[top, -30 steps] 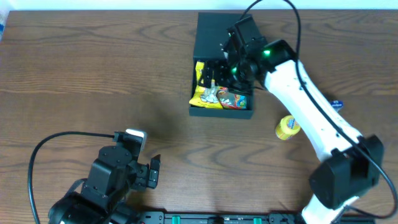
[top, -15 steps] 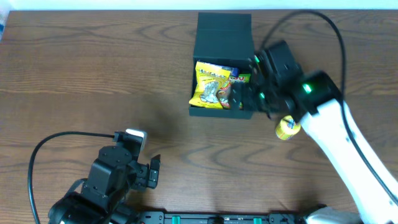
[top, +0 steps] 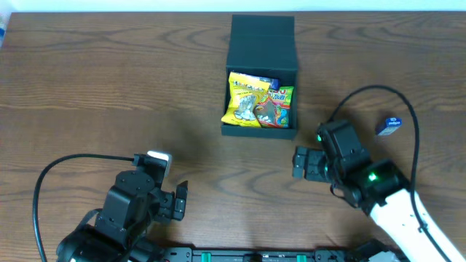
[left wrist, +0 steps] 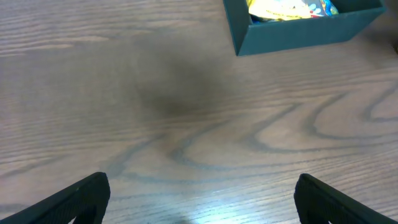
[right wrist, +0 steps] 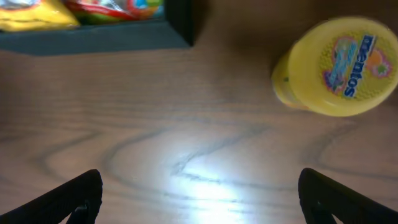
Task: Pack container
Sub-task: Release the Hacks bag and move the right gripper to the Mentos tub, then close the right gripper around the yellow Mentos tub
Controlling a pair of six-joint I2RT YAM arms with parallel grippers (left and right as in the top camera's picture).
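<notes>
The dark teal container [top: 261, 129] stands at the back middle of the table with its flap lid [top: 262, 36] laid open behind it. Inside lie a yellow snack packet [top: 246, 98] and a green-and-red packet [top: 277, 108]. My right gripper [top: 319, 151] hovers open and empty in front of the container's right corner [right wrist: 93, 40]. Its fingers [right wrist: 68, 199] are spread wide over bare wood. A yellow Mentos tub [right wrist: 339, 65] lies just ahead of them, hidden under the arm in the overhead view. My left gripper [top: 171, 182] rests open at the front left, far from the container [left wrist: 305, 31].
A small blue packet [top: 390, 125] lies at the right, beyond the right arm. The left arm's black cable [top: 65, 164] loops across the front left. Brown wood table [top: 109, 87] spreads to the left of the container.
My right arm has drawn back from above the container to the front right, open and empty. The packets now show uncovered inside. The left arm has not moved.
</notes>
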